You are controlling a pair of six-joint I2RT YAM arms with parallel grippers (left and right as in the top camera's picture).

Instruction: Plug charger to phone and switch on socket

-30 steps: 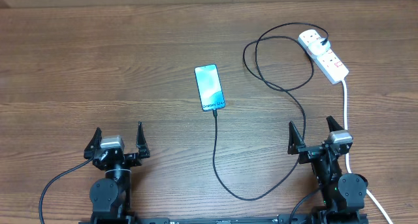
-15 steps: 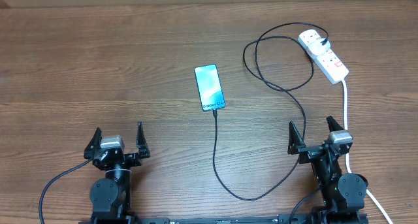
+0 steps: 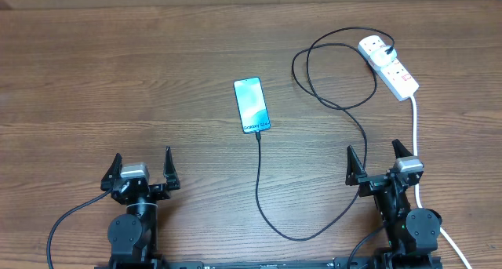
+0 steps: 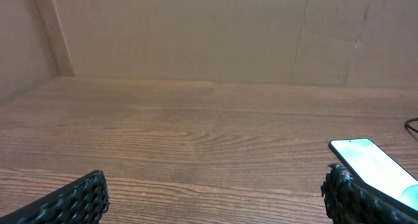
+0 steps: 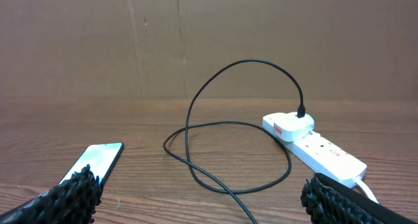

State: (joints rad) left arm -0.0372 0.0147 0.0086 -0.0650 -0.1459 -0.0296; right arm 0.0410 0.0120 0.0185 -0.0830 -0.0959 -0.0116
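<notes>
Though the charger seems joined to the phone, the socket beyond the open right end effector likely awaits switching. The left end effector gapes empty too.

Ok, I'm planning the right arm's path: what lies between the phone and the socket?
In the overhead view, only black loops of the charger lie between the phone and the socket; the rest is bare table.

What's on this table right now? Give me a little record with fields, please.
phone: screen up, middle of the table
charger: black cable looping from the phone's near end to the socket
socket: white strip, far right; switch position unclear
left gripper: open, empty, near edge
right gripper: open, empty, near edge
</notes>
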